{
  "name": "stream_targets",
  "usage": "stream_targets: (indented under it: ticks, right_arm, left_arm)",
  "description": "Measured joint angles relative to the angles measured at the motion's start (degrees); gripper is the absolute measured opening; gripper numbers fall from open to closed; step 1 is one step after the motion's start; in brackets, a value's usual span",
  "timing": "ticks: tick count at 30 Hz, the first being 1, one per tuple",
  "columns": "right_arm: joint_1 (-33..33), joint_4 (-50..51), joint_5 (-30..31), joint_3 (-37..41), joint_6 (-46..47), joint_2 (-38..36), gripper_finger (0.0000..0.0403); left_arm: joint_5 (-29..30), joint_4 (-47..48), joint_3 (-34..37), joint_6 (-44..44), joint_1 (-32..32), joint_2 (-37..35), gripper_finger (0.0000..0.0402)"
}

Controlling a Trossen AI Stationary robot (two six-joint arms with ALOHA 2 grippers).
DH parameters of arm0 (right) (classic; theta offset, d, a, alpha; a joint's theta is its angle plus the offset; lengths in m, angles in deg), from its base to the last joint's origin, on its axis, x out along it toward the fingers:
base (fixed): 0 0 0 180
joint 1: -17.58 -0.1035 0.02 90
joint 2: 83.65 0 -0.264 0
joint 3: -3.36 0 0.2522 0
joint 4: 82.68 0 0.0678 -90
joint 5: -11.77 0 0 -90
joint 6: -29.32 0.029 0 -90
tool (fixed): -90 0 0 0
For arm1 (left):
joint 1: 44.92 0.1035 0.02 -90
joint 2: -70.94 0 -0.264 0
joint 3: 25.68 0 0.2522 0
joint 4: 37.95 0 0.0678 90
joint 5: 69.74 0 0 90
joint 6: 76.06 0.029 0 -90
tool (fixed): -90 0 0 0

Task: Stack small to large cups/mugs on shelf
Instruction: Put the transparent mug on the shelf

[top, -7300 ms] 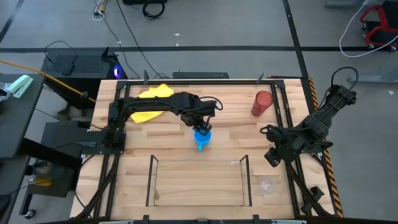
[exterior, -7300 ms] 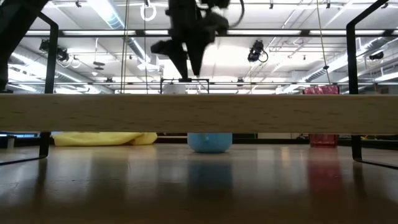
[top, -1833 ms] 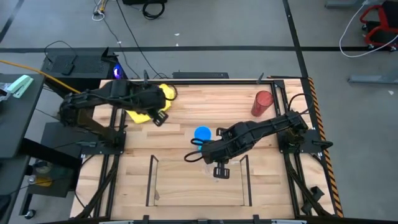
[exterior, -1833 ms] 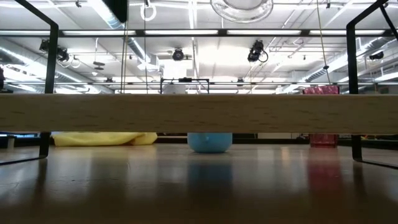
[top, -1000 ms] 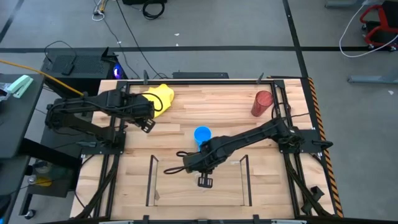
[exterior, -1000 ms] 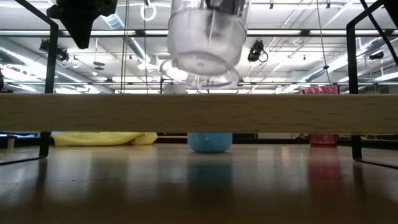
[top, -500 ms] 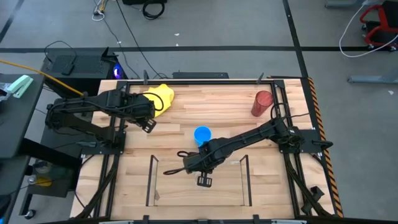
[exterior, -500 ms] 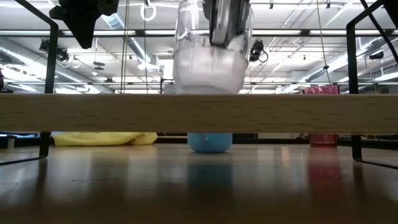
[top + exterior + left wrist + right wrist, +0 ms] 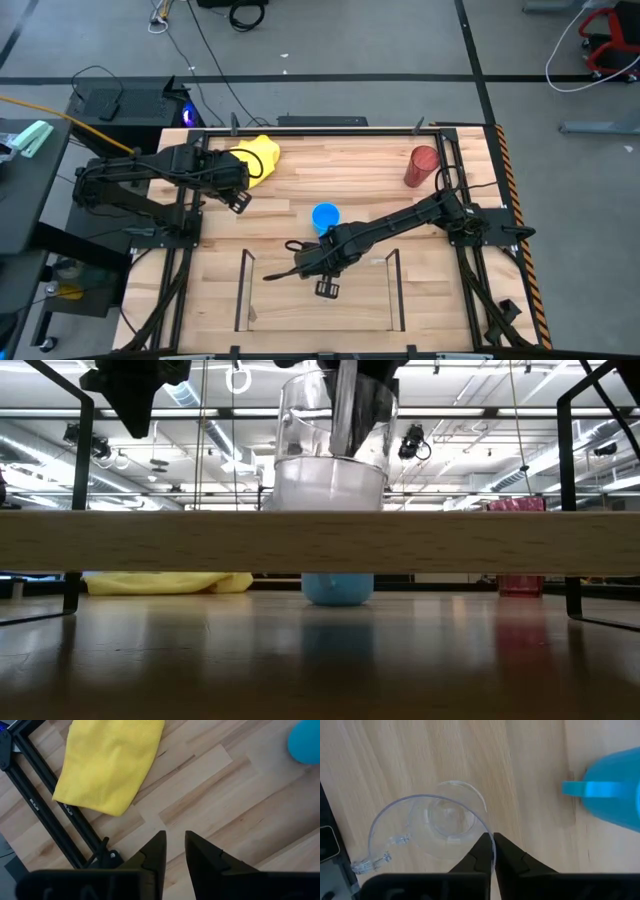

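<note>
While pinching the clear cup's (image 9: 432, 822) rim, right hand (image 9: 492, 840) hangs over shelf (image 9: 320, 542).

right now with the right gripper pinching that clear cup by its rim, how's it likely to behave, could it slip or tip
The clear cup looks thin-walled and empty, so probably very light and easily deformed. The right gripper pinches only one spot of the rim, so the cup may swivel or slip on that smooth wall. In the low view it sits at the shelf plank, upright; its narrower base could tip if nudged.
</note>
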Motion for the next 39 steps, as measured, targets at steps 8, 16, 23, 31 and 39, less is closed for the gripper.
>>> stream_targets:
  ticks: [8, 16, 23, 31, 39]
  right_arm:
    - [0.0, -1.9, -0.2, 0.0, -0.1, 0.0, 0.0072]
    - [0.0, -1.4, -0.2, 0.0, -0.4, -3.7, 0.0092]
    - [-2.8, 10.0, 9.0, 0.0, 6.6, -15.3, 0.0087]
    - [-9.6, 15.6, 21.2, 5.5, 24.1, -27.8, 0.0088]
    - [-14.7, 15.8, 18.1, 26.2, 42.2, -38.1, 0.0088]
  left_arm:
    - [0.0, 0.0, 0.0, 0.0, 0.0, 0.0, 0.0083]
    - [-1.9, -7.2, 0.0, -0.2, -2.4, 0.0, 0.0091]
    - [-9.0, -26.6, -0.1, -1.5, -9.2, 0.8, 0.0088]
    - [-11.6, -36.5, -0.1, -2.2, -17.1, 7.4, 0.0068]
    - [-20.0, -41.9, -2.1, -1.9, -20.2, 17.4, 0.0066]
